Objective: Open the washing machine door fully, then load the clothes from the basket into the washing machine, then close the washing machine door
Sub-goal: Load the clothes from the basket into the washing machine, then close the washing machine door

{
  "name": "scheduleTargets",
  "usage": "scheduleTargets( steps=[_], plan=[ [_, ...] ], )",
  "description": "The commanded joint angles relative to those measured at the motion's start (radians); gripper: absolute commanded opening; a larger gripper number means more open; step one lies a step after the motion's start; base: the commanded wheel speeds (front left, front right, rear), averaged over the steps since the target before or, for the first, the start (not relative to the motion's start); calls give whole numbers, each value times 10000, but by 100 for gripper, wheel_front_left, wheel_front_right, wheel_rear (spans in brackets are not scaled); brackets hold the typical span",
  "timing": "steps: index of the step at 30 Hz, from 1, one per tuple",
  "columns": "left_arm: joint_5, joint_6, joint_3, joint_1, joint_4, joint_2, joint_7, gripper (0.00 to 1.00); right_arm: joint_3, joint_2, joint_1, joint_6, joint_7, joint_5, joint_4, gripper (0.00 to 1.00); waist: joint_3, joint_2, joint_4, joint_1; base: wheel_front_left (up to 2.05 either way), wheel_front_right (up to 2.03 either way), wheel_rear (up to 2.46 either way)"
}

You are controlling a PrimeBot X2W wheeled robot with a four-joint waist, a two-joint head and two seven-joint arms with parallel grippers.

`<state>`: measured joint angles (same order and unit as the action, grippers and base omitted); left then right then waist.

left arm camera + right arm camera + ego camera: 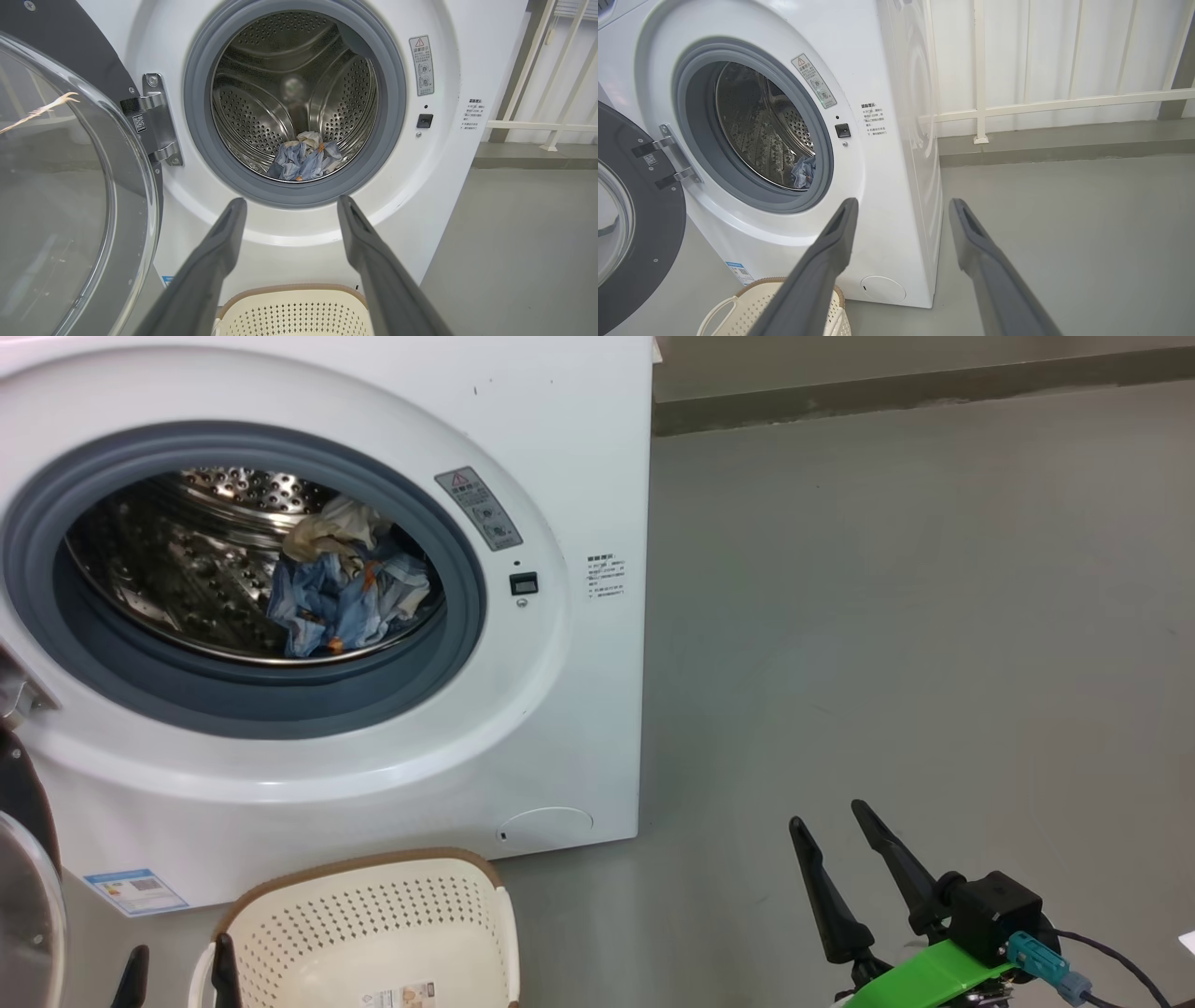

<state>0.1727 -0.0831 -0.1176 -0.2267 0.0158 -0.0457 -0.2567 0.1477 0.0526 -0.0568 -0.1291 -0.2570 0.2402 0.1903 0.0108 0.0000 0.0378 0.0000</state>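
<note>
The white washing machine (560, 448) stands with its drum open. The washing machine door (56, 186) is swung wide to the left on its hinge, and its black rim (640, 224) and glass edge (19, 915) are visible. The clothes (345, 588), a blue printed bundle with a pale piece on top, lie inside the steel drum (303, 161), (803, 170). The cream basket (355, 863) sits on the floor before the machine and is empty apart from its label. My left gripper (177, 975) (290, 199) is open over the basket (294, 312). My right gripper (826, 814) (902, 200) is open over the bare floor on the right.
Grey floor (934, 616) stretches out on the machine's right. A white railing (980, 107) and a wall stand behind. A round flap (544, 823) sits low on the machine's front. The open door takes up the space on the left.
</note>
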Motion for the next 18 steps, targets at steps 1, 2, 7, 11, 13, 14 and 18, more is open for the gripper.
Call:
scheduleTargets(
  steps=[1, 2, 7, 11, 13, 14, 18],
  plan=[
    [77, 19, -341, 189, 264, -46, -51, 100, 196, -24, -38, -16, -48, -53, -281, 100, -32, 0, 1, 0, 0, 0, 0],
    [83, 7, -356, 198, 259, -46, -51, 100, 193, -24, -32, -16, -48, -51, -284, 100, -41, 0, -1, 0, 0, 0, 0],
    [161, -23, -485, 253, 202, -46, -51, 100, 191, -24, -31, -16, -48, -2, -290, 100, -72, 0, 12, 0, -31, 31, 0],
    [137, -74, -591, 280, 157, -46, -51, 100, 171, -24, -29, -16, -48, 58, -309, 100, -93, 0, 21, 0, -93, 93, 0],
    [131, -88, -620, 289, 152, -46, -51, 100, 165, -24, -28, -16, -48, 67, -308, 100, -95, 0, 23, 0, -127, 127, 0],
    [130, -102, -644, 299, 149, -45, -51, 100, 159, -24, -27, -16, -48, 75, -306, 100, -97, 0, 24, 0, -140, 140, 0],
    [116, -169, -655, 363, 125, -45, -51, 100, 132, -24, -13, -16, -48, 115, -343, 100, -139, 0, 15, 0, -174, 174, 0]
  ],
)
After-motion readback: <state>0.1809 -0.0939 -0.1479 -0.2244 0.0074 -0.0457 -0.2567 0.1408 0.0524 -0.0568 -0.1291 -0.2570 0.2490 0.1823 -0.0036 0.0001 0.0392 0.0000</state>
